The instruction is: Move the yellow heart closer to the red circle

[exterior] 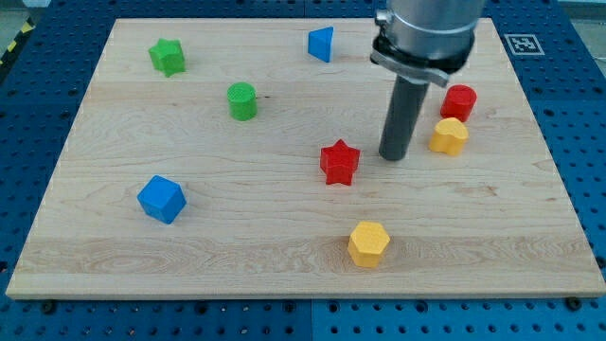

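Note:
The yellow heart [449, 136] lies on the wooden board at the view's right, just below and slightly left of the red circle [459, 100]; the two nearly touch. My tip [394, 156] rests on the board a little to the left of the yellow heart, with a small gap between them. The red star [339, 162] sits just left of my tip.
A yellow hexagon [368, 243] lies near the view's bottom. A blue cube [161, 198] is at the left, a green cylinder [242, 100] and a green star [168, 57] at upper left, a blue triangle [321, 44] at the top. The board's right edge [554, 170] is close to the heart.

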You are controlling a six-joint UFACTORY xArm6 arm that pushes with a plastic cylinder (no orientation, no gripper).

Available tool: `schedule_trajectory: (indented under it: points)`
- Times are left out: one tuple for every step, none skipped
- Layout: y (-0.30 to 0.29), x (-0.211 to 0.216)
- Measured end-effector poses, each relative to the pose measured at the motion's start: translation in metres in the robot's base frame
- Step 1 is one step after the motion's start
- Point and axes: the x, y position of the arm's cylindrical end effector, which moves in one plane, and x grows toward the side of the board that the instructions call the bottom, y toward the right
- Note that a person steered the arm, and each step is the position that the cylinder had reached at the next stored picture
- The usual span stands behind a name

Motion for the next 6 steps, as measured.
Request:
schedule_trajectory:
  points:
    - [0.0,-0.018]
    - [0.001,-0.017]
    - [0.014,-0.006]
    - [0.03,-0.004]
    - [0.042,-0.004]
    - [0.059,-0.004]
